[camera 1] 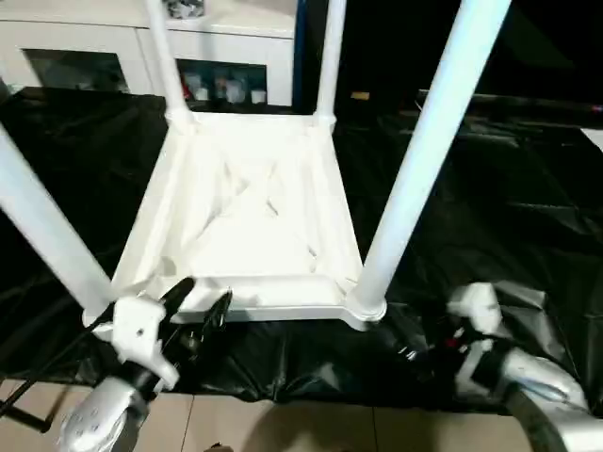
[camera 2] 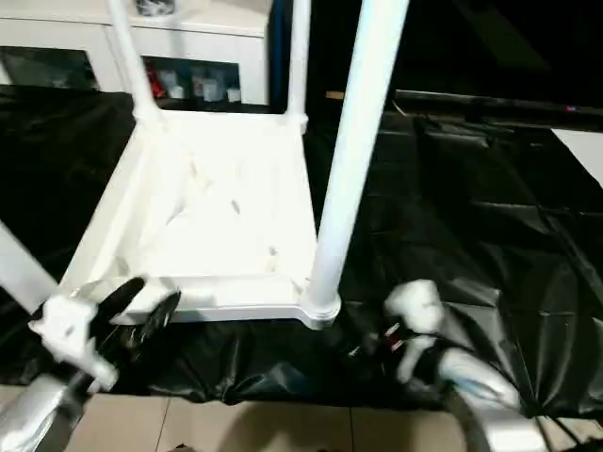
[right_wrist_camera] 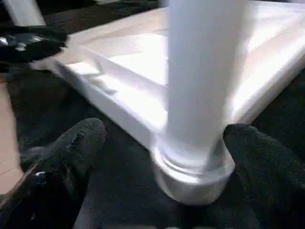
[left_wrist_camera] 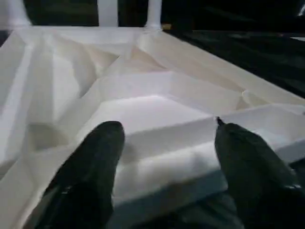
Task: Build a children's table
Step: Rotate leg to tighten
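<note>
Centre frame, on black sheeting (camera 1: 490,217): we see the table top (camera 1: 250,221) lying underside up, ribs showing. Four legs stand in its corner sockets: near-right leg (camera 1: 415,169), near-left leg (camera 1: 42,226), two far legs (camera 1: 162,56) at upper frame. We judge assembly nearly done; what seems left is checking the seating and turning it upright.

Left gripper (camera 1: 200,311), lower left, fingers apart, holding nothing, at the top's near edge. Right gripper (right_wrist_camera: 162,157), fingers wide either side of the near-right leg's base, not clamped.

Leg tips run off the frame. Near-left socket sits behind the left gripper; how firmly any leg is seated we cannot tell. Cabinet (camera 1: 226,52) behind.
</note>
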`<state>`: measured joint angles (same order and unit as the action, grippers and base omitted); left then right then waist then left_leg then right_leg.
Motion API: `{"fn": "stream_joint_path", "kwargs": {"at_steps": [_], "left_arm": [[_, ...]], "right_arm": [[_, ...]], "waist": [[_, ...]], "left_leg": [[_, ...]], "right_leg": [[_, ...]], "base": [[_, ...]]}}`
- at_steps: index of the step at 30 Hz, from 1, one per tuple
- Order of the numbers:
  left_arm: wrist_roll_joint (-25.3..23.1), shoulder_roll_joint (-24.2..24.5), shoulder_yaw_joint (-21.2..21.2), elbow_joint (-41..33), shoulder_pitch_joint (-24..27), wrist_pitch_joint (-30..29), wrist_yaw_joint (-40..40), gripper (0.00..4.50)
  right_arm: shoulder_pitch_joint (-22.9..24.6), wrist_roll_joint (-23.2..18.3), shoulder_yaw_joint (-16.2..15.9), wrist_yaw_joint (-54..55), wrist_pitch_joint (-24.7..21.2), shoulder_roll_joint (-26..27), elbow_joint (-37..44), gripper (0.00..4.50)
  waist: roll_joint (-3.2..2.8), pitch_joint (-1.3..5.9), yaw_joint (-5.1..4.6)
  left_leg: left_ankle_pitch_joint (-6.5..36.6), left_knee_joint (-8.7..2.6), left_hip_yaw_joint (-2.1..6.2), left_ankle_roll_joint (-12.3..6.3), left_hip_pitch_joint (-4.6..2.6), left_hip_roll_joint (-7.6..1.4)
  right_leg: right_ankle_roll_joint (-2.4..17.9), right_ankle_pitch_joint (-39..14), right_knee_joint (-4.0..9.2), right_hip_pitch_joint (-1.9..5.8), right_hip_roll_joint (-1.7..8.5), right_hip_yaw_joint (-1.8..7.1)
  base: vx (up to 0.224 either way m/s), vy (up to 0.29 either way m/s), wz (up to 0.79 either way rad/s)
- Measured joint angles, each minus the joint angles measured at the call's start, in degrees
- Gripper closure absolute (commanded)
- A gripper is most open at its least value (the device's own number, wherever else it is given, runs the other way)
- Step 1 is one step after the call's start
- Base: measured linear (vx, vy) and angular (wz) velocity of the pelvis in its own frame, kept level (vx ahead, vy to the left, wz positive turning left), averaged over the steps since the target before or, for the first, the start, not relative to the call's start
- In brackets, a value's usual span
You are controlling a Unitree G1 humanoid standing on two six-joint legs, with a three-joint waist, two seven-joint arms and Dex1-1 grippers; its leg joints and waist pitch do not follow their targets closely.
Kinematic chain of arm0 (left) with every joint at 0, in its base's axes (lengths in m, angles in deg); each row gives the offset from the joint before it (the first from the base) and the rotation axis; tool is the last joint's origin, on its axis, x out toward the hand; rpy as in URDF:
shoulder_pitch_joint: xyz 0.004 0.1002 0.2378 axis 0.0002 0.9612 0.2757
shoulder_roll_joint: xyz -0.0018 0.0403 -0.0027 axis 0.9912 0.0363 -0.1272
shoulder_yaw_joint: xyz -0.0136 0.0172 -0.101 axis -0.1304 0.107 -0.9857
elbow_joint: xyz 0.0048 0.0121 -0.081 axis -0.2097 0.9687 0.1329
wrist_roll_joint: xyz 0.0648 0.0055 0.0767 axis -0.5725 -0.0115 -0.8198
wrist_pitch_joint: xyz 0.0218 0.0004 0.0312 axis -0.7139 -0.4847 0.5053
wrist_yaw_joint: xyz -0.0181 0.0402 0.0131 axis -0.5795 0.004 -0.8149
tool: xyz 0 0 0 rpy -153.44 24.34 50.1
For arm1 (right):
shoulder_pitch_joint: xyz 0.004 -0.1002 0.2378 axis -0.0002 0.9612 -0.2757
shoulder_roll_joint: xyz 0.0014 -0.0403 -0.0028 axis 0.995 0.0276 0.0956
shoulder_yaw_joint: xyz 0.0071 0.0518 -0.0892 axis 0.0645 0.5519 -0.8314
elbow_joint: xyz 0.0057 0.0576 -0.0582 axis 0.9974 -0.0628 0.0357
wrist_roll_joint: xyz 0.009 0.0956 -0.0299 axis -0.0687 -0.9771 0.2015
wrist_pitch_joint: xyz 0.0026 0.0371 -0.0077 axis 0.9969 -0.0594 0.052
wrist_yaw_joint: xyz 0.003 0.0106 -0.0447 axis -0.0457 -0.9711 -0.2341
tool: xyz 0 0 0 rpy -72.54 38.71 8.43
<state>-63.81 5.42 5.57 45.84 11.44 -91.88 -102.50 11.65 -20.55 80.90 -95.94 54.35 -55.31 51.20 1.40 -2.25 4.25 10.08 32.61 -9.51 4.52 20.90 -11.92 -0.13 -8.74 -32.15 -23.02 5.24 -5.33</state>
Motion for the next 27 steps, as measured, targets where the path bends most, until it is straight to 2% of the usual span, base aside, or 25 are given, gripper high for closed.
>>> {"fn": "stream_joint_path", "kwargs": {"at_steps": [2,5,6,7,11,17,21,22,23,24,27], "left_arm": [[-0.09,0.00,-0.57,-0.71,1.23,1.23,0.65,0.68],[-1.42,-1.23,-2.63,-1.86,2.00,4.62,3.69,0.44],[-1.63,-1.35,-3.21,-2.07,2.09,5.50,4.42,0.44],[-1.69,-1.56,-3.83,-2.38,2.22,6.09,4.98,0.25],[-1.17,-2.29,-5.92,-4.14,4.16,7.29,6.13,0.06],[-1.02,-4.25,-7.81,-4.99,6.88,9.27,9.55,0.06],[-1.27,-5.84,-9.81,-4.78,6.77,9.90,12.64,0.06],[-1.32,-5.87,-10.48,-4.33,6.07,10.08,13.60,0.02],[-1.46,-5.86,-11.45,-3.89,5.15,10.34,14.68,0.02],[-1.53,-5.86,-12.00,-3.84,4.81,10.50,15.39,0.02],[-1.80,-5.82,-12.28,-3.69,4.78,10.60,16.04,0.00]], "right_arm": [[-2.05,1.12,-0.63,0.34,1.53,1.20,-1.98,0.00],[-7.82,4.91,-1.94,5.08,5.23,5.43,-7.88,0.00],[-8.62,5.48,-2.15,5.90,5.86,6.13,-8.87,0.00],[-9.15,5.82,-2.15,6.70,6.22,6.62,-9.75,0.00],[-10.86,5.99,-2.23,7.64,7.93,8.73,-14.24,0.00],[-14.59,5.93,-2.18,8.64,11.07,12.49,-20.17,0.00],[-16.39,5.81,-1.98,9.32,12.95,13.23,-23.02,0.00],[-16.89,5.83,-1.97,9.34,13.43,13.29,-23.75,0.17],[-17.32,5.90,-1.94,9.38,13.68,13.35,-24.30,0.17],[-17.41,5.91,-1.88,9.35,13.92,13.45,-24.53,0.17],[-17.42,6.03,-1.68,9.35,14.85,13.55,-24.77,0.52]], "waist": [[0.13,0.07,0.12],[0.32,0.07,-0.38],[0.41,0.11,-0.32],[0.50,0.15,-0.17],[1.12,0.22,0.90],[2.27,0.27,0.91],[2.39,0.21,0.86],[2.16,0.08,0.89],[2.24,0.12,0.90],[1.96,0.01,0.91],[1.99,0.03,0.93]], "left_leg": [[0.00,0.02,0.01,0.00,-0.07,0.00],[0.00,0.06,0.10,0.01,-0.23,0.02],[0.00,0.06,0.12,0.01,-0.50,0.02],[0.00,0.06,0.12,0.01,-0.56,0.03],[0.00,0.06,0.13,0.01,-0.71,0.04],[0.00,0.06,0.16,0.01,-0.72,0.03],[0.00,0.06,0.16,0.01,-0.78,0.03],[0.00,0.06,0.17,0.01,-0.78,0.02],[0.00,0.05,0.18,0.01,-0.78,0.02],[0.00,0.04,0.18,0.01,-0.79,0.02],[0.00,0.04,0.18,0.01,-0.81,0.02]], "right_leg": [[0.00,0.00,0.00,0.01,0.00,-0.01],[0.00,0.00,0.01,0.06,0.01,-0.11],[0.00,0.00,0.02,0.10,0.01,-0.12],[0.00,0.00,0.02,0.16,0.02,-0.10],[-0.01,-0.01,0.02,0.33,0.03,-0.09],[-0.01,-0.01,0.02,0.33,0.01,-0.09],[-0.01,0.00,0.02,0.33,0.00,-0.07],[-0.01,0.00,0.02,0.32,-0.01,-0.08],[0.00,0.00,0.02,0.32,-0.03,-0.08],[0.00,0.00,0.01,0.32,-0.04,-0.08],[0.00,0.00,0.02,0.36,-0.04,-0.05]], "base": [[0.000,0.000,0.00],[0.000,0.000,0.00],[0.000,0.000,0.00],[0.000,0.000,0.00],[0.000,0.000,0.00],[0.000,0.000,0.00],[0.000,0.000,0.00],[0.000,0.000,0.00],[0.000,0.000,0.00],[0.000,0.000,0.00],[0.000,0.000,0.00]]}}
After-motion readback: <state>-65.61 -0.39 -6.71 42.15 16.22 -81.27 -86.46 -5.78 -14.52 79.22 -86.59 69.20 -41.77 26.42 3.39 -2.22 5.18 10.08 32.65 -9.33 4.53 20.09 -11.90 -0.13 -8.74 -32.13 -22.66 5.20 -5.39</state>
